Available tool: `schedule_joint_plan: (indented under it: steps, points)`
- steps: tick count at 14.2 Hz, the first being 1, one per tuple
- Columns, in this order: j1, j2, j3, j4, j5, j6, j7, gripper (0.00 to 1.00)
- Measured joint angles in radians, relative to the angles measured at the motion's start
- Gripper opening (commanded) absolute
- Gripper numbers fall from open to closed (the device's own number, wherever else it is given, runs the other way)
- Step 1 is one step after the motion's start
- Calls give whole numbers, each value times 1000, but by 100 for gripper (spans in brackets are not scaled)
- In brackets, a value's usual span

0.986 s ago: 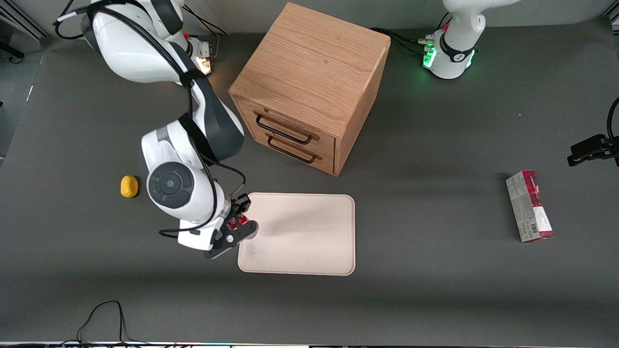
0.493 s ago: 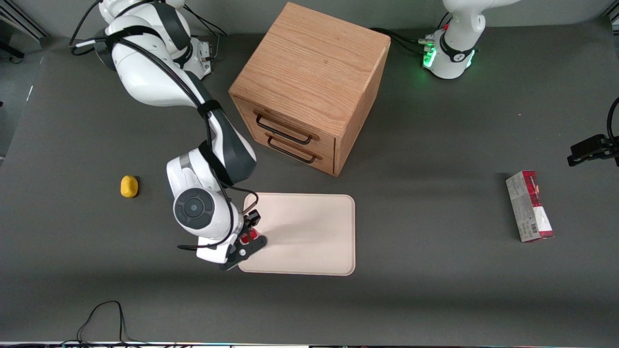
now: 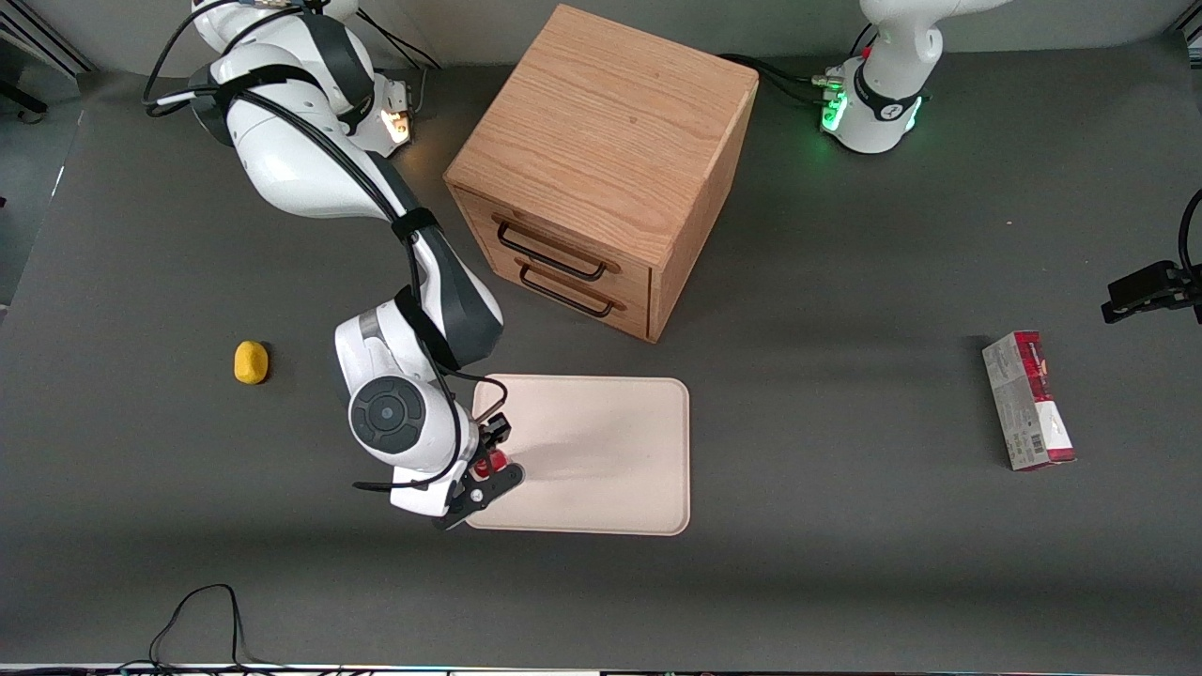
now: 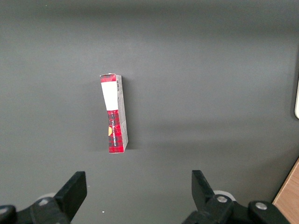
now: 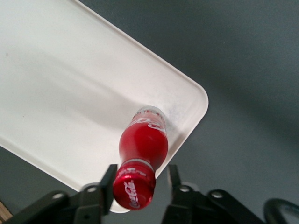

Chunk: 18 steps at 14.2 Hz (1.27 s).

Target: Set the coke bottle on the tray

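The coke bottle [image 5: 144,140], red with a red cap and a clear base, stands upright on the tray [image 5: 56,84] close to one rounded corner. In the front view only its red top [image 3: 490,463] shows, under my wrist, at the edge of the cream-white tray [image 3: 601,451] toward the working arm's end. My gripper [image 5: 142,171] straddles the bottle's cap and is open. One finger lies against the cap and the other stands clear of it with a visible gap. In the front view the gripper [image 3: 495,458] sits over that same tray edge.
A wooden drawer cabinet [image 3: 601,160] stands farther from the front camera than the tray. A small yellow object [image 3: 251,362] lies toward the working arm's end. A red-and-grey carton [image 3: 1028,399] lies toward the parked arm's end, also seen as the carton [image 4: 114,114] from the parked wrist.
My arm has carried the bottle from just outside the tray's edge to over the tray's corner, moving nearer the front camera. The tray, cabinet and carton have not moved.
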Motion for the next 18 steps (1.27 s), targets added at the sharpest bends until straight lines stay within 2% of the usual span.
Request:
schedule_joint_plan:
  steps: [5,8,11,15,18]
  points:
    - [1,-9,0,13,0,3,0,100]
    - [4,-78,1,18,0,-88,24,100]
    - [4,-220,1,-7,0,-244,36,100]
    - [2,-474,-7,-143,-1,-389,43,100]
    - [-1,-643,-77,-279,-1,-427,47,100]
